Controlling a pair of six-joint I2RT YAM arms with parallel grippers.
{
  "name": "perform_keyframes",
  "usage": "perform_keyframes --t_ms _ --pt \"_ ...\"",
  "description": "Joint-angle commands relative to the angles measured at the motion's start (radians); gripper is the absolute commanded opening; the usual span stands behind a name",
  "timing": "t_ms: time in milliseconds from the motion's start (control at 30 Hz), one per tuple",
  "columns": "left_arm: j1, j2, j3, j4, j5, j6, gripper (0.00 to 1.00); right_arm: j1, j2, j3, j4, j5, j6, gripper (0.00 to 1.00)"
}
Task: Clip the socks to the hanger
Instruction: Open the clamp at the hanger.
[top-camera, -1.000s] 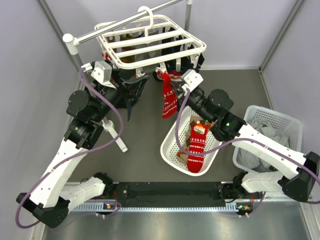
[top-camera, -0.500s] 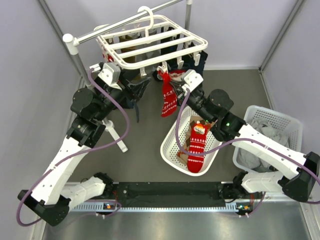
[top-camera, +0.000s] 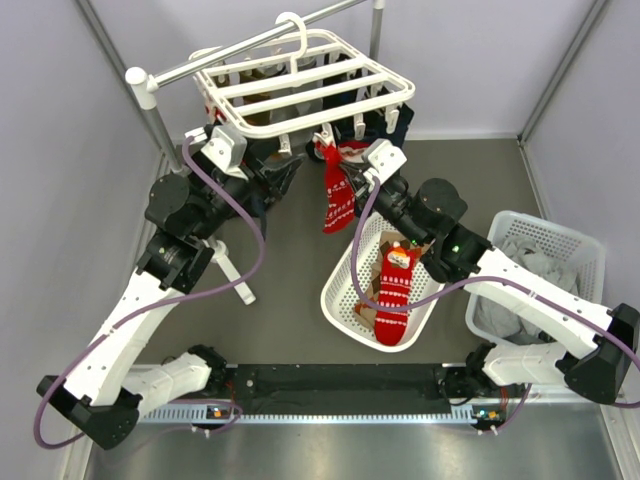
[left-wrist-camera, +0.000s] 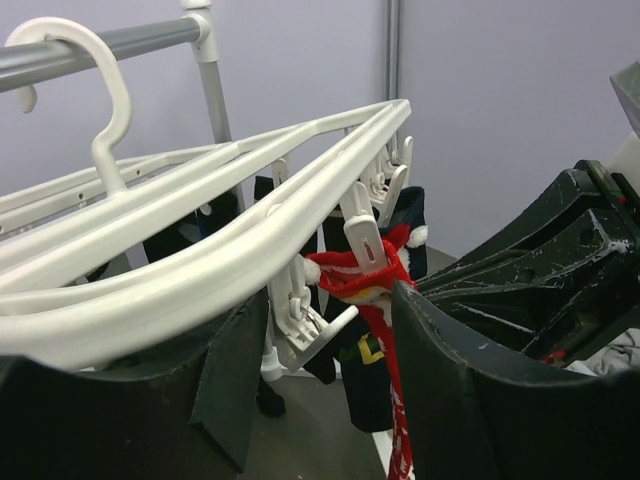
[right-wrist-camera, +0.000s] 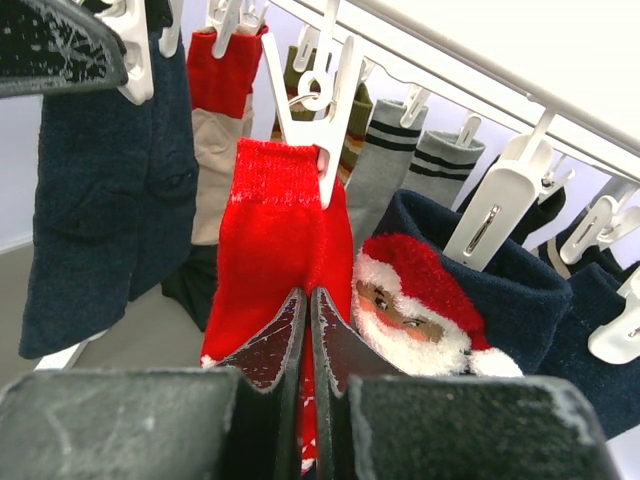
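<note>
The white hanger (top-camera: 300, 85) hangs by its hook from a grey rail, its clips dangling below. A red sock (top-camera: 338, 205) hangs under its front edge, its cuff (right-wrist-camera: 280, 175) in a white clip (right-wrist-camera: 325, 140). My right gripper (right-wrist-camera: 306, 295) is shut on this red sock just under the cuff, beside a navy Santa sock (right-wrist-camera: 470, 290). My left gripper (left-wrist-camera: 325, 320) stands open under the hanger bar (left-wrist-camera: 200, 265), with a free white clip (left-wrist-camera: 305, 325) between its fingers. Behind it hangs a navy sock with a yellow buckle (left-wrist-camera: 372, 350).
A white basket (top-camera: 338, 290) below the right arm holds another red snowflake sock (top-camera: 393, 290). A second white basket (top-camera: 585, 245) with grey laundry stands at the right. The rail's stand (top-camera: 235, 275) reaches the floor by the left arm. Several other socks hang on the hanger's far clips.
My left gripper has kept its jaws in nearly the same place around a clip, and they have narrowed a little. The right gripper has stayed shut on the red sock.
</note>
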Motion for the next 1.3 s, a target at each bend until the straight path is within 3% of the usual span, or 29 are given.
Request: perform_keyframes --t_ms 0,267,667,767,867,967,1133,1267 --pt "-0.005 -0.016 0.005 0.1 0.006 0.014 0.56 -0.006 -0.03 0.009 0.018 -0.008 0.004 0.0" --pt "-0.003 -0.022 -0.01 0.135 0.001 0.004 0.45 -0.006 -0.028 0.008 0.011 -0.01 0.009 0.0" --pt "-0.003 -0.031 -0.001 0.088 0.02 -0.036 0.14 -0.008 -0.044 0.003 -0.011 -0.004 0.024 0.0" --pt "-0.005 -0.032 0.007 0.063 0.007 -0.058 0.09 -0.006 -0.059 0.012 -0.039 -0.001 0.038 0.13" --pt "-0.003 -0.028 0.025 0.025 -0.012 -0.088 0.0 -0.008 -0.077 0.026 -0.085 -0.001 0.061 0.19" --pt "-0.006 -0.022 0.04 -0.014 -0.043 -0.133 0.0 -0.006 -0.116 0.031 -0.133 -0.001 0.081 0.25" --pt "-0.005 -0.016 0.073 -0.077 -0.078 -0.211 0.0 -0.008 -0.188 0.065 -0.302 0.016 0.139 0.45" --pt "-0.008 -0.017 0.096 -0.154 -0.126 -0.298 0.0 -0.008 -0.246 0.054 -0.448 0.09 0.219 0.55"
